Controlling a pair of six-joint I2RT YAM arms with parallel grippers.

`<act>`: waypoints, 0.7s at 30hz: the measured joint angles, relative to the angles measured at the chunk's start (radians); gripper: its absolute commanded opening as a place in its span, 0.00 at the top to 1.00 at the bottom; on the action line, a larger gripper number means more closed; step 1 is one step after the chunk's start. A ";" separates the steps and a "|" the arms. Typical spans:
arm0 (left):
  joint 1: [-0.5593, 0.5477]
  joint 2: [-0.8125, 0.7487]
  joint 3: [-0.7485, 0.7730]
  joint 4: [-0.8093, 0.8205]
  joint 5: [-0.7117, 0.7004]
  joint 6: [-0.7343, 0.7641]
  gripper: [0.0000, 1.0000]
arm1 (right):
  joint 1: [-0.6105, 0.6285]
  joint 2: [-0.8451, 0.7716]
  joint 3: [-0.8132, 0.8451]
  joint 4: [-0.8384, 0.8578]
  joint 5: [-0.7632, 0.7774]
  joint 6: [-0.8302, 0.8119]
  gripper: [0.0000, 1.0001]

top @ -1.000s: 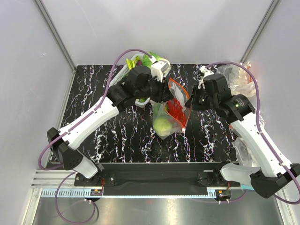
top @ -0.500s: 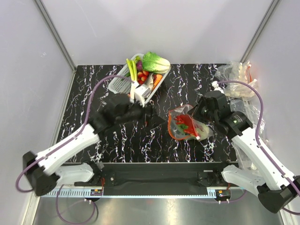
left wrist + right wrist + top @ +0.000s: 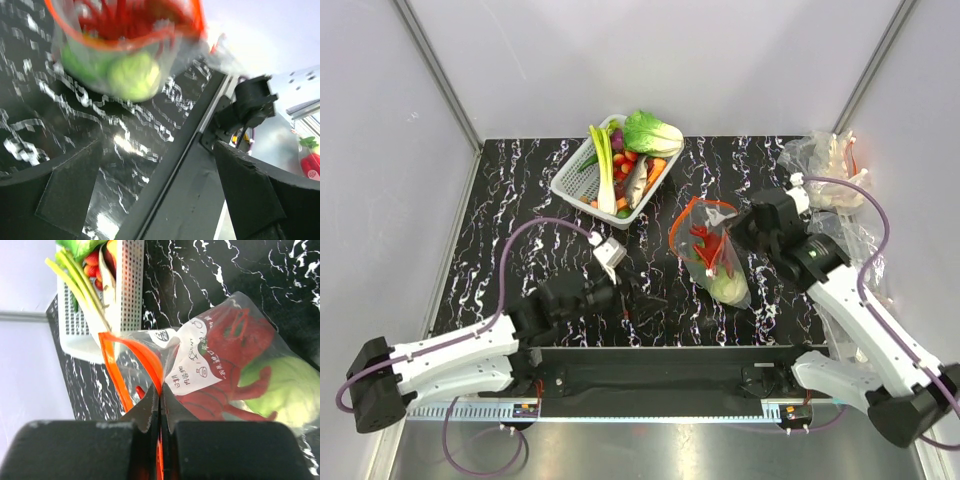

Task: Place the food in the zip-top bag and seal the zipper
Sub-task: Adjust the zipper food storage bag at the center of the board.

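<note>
The zip-top bag (image 3: 715,262) hangs open-mouthed right of the table's middle, with the red lobster (image 3: 704,240) and pale green cabbage (image 3: 728,288) inside. Its zipper (image 3: 692,214) forms an open orange loop. My right gripper (image 3: 742,232) is shut on the bag's mouth edge; in the right wrist view its jaws (image 3: 160,396) pinch the zipper (image 3: 150,362) beside the white label (image 3: 192,365), lobster (image 3: 235,347) and cabbage (image 3: 287,385). My left gripper (image 3: 645,298) stands open and empty near the front edge. In the left wrist view (image 3: 160,165) the bag (image 3: 125,55) lies well beyond it.
A white basket (image 3: 578,180) of toy vegetables, with a leek and leafy greens, stands at the back middle. A heap of wrinkly clear plastic (image 3: 825,160) lies at the back right corner. A black rail (image 3: 660,368) runs along the table's near edge.
My left gripper opened, let go of the bag and drew back toward the near edge. The bag, held only by the right gripper, swung right and toward the front.
</note>
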State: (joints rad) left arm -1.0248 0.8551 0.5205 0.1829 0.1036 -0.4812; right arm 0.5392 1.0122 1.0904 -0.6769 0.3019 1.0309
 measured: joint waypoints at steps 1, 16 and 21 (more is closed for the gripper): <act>-0.018 0.004 -0.044 0.042 -0.029 -0.022 0.01 | 0.003 0.033 0.020 0.000 0.011 0.013 1.00; -0.139 0.271 -0.125 0.535 -0.264 0.039 0.01 | 0.156 0.326 0.324 -0.107 0.276 0.097 1.00; -0.139 0.318 -0.066 0.563 -0.358 0.133 0.02 | 0.159 0.331 0.342 -0.111 0.303 0.058 1.00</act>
State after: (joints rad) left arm -1.1641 1.1728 0.4545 0.7464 -0.2543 -0.3481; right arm 0.6979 1.3430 1.4322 -0.7876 0.6044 1.0885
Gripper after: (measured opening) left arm 0.987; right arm 0.012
